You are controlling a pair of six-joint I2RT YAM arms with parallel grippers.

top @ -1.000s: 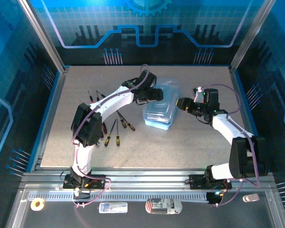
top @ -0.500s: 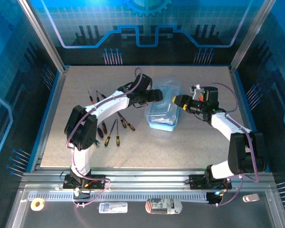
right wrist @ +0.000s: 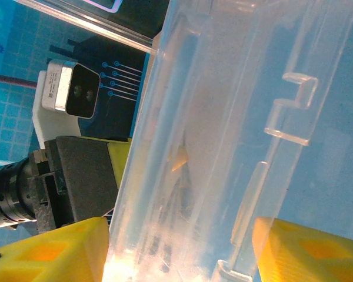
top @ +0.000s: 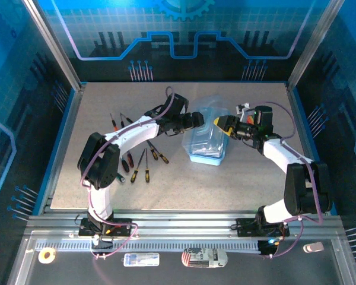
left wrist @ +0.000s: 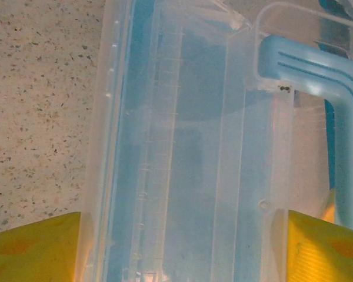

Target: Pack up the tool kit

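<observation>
- Case (top: 206, 142) sits mid table (top: 255, 178), slightly right of frame centre, long side running top to bottom with a small tilt
- Case is clear plastic with a blue base showing along its lower edge; clear top looks raised at the far end, can't tell how far
- Left gripper (top: 197, 120) is at the case's left side near the upper end, arm reaching in from lower left
- Left wrist view: yellow fingers (left wrist: 32, 247) in both lower corners, case wall filling the gap between them, both pads right at the case edges
- Left jaws are spread wide around the case; can't tell whether they clamp it or just straddle it
- Blue L-shaped part (left wrist: 309, 70) of the case shows in the upper right of the left wrist view, speckled table down the left side
- Right gripper (top: 222, 125) is at the case's right side, facing the left gripper across it
- Right wrist view: yellow fingers (right wrist: 53, 249) lower left and lower right, clear case between them, moulded clips visible on it
- Right jaws are also spread around the case; can't tell whether they are gripping it
- Left arm's white wrist camera (right wrist: 70, 88) is seen past the case in the upper left of the right wrist view
- Screwdrivers (top: 140, 164) lie loose on the table left of the case, outside it, several side by side, a few more further up left
</observation>
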